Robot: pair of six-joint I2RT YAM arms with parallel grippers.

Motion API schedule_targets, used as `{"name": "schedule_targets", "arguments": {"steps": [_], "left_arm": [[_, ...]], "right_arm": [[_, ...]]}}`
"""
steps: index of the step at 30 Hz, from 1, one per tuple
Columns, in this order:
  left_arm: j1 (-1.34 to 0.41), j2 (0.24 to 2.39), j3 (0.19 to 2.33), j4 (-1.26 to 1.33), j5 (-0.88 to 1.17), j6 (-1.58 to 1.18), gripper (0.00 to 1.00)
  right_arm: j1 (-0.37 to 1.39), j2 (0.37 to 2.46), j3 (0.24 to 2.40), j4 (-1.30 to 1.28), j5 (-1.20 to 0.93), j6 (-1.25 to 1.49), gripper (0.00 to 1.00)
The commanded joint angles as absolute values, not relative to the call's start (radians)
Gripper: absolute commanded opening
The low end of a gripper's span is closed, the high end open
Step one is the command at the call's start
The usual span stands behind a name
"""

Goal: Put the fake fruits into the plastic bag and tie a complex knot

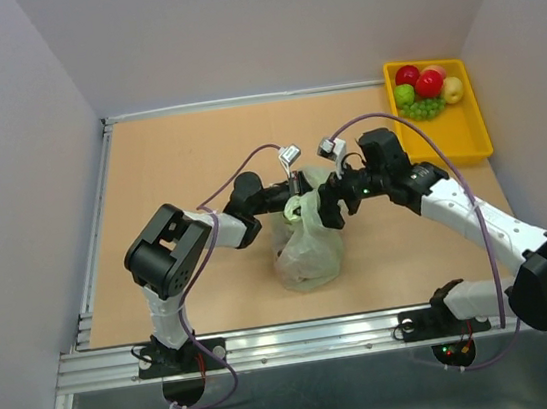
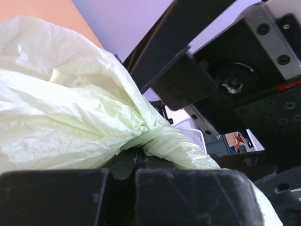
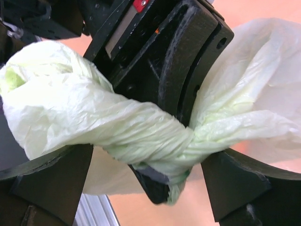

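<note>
The pale-green plastic bag (image 1: 307, 245) sits mid-table with its top twisted into a knotted strand (image 3: 155, 136). My left gripper (image 1: 295, 205) is shut on that strand; its closed fingertips (image 2: 134, 162) pinch the plastic, and its dark tip shows in the right wrist view under the knot. My right gripper (image 1: 328, 209) is open, with its two fingers (image 3: 51, 183) spread either side of the twisted strand. The fake fruits lie in the yellow tray (image 1: 471, 133): red (image 1: 428, 83), green (image 1: 404, 94), yellow (image 1: 453, 90) and grapes (image 1: 422, 109). What is inside the bag is hidden.
The tray stands at the far right corner of the table. White walls enclose the table at the back and both sides. A metal rail (image 1: 321, 334) runs along the near edge by the arm bases.
</note>
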State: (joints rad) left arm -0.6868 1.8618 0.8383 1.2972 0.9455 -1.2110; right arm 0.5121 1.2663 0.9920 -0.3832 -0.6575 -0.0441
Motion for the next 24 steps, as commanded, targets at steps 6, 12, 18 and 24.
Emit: {"name": "schedule_targets", "arguments": {"steps": [6,12,18,24], "left_arm": [[-0.695,1.833,0.864,1.442,0.988,-1.195,0.00],[-0.693,1.848,0.859,1.519,0.999,-1.259,0.01],[-0.693,1.852,0.851,1.574,1.006,-1.307,0.04],[-0.693,1.848,0.854,1.572,1.006,-1.321,0.13]], "right_arm": [[0.486,1.175,1.086,-0.642,-0.612,-0.282,0.94],[0.411,1.115,1.077,-0.696,-0.611,-0.389,0.72],[0.187,1.023,1.062,-0.712,-0.752,-0.531,0.66],[0.132,0.936,0.981,-0.707,-0.949,-0.644,0.58]]}}
